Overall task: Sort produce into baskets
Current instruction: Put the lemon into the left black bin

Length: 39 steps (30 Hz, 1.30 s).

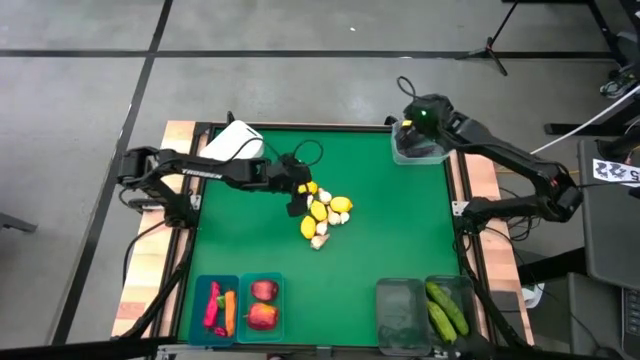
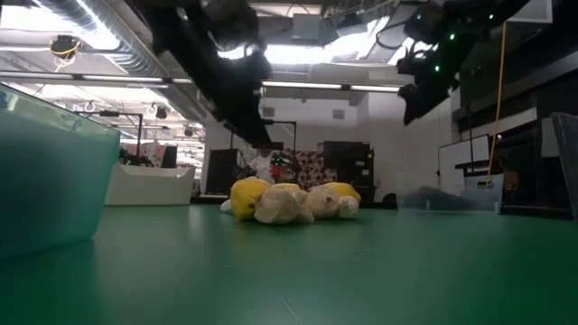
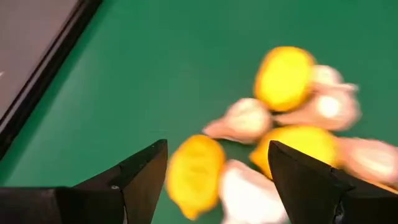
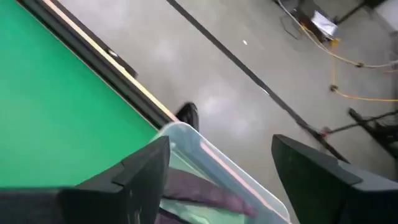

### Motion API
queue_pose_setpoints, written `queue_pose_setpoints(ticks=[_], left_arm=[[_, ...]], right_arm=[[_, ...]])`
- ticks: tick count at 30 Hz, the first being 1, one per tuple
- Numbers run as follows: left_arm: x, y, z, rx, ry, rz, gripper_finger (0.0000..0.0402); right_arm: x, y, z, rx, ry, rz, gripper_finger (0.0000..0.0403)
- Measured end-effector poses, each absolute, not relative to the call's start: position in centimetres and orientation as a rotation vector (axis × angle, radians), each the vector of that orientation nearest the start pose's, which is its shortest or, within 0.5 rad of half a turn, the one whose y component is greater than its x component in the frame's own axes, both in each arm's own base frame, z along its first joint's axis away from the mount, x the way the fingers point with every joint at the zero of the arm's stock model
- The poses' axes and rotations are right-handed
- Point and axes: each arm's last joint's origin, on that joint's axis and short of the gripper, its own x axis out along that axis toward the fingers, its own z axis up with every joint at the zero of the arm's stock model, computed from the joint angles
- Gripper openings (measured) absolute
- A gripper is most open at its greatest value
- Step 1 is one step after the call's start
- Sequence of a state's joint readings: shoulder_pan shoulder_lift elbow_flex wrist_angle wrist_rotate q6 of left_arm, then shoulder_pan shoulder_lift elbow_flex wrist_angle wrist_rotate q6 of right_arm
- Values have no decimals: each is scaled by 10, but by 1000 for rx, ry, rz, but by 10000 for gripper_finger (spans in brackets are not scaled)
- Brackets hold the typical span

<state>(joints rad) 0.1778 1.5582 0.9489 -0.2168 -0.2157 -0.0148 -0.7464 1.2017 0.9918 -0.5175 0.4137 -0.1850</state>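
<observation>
Just below left pincer (image 3: 214,180): lemon (image 3: 194,175).

Grey concrete floor (image 1: 300,25), ceiling strip lights (image 2: 316,54) overhead.

The left arm reaches across from its side toward the middle of the table, its gripper (image 3: 217,180) low and spread apart. The right arm bends toward the far corner — its gripper (image 4: 221,171) raised, fingers wide apart.

Matt green cloth-like mat (image 1: 380,230) covers the table, edged by pale wood planks (image 1: 150,280); smooth yellow lemons (image 3: 194,174) look plastic, while the far right tub (image 4: 211,165) is clear, glossy plastic.
</observation>
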Motion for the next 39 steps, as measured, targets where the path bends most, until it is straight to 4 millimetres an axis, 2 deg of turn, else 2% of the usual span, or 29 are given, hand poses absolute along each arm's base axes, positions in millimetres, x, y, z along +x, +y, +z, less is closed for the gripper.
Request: queue_pose_setpoints(ticks=[7, 13, 16, 22, 31, 39], left_arm=[[316, 93, 170, -80, 922, 475, 274], [324, 94, 147, -104, 969, 407, 274], [319, 93, 130, -122, 1062, 359, 274], [319, 92, 130, -126, 1085, 333, 269], [323, 93, 134, -93, 1033, 324, 212], [323, 97, 136, -52, 1015, 303, 208]], right_arm=[[167, -169, 302, -14, 847, -1001, 282], [164, -166, 298, -3, 902, -987, 282], [164, -166, 298, -2, 907, -986, 282], [164, -166, 298, -2, 909, -985, 282], [163, -165, 297, 5, 924, -974, 282], [162, -164, 296, 9, 939, -968, 282]])
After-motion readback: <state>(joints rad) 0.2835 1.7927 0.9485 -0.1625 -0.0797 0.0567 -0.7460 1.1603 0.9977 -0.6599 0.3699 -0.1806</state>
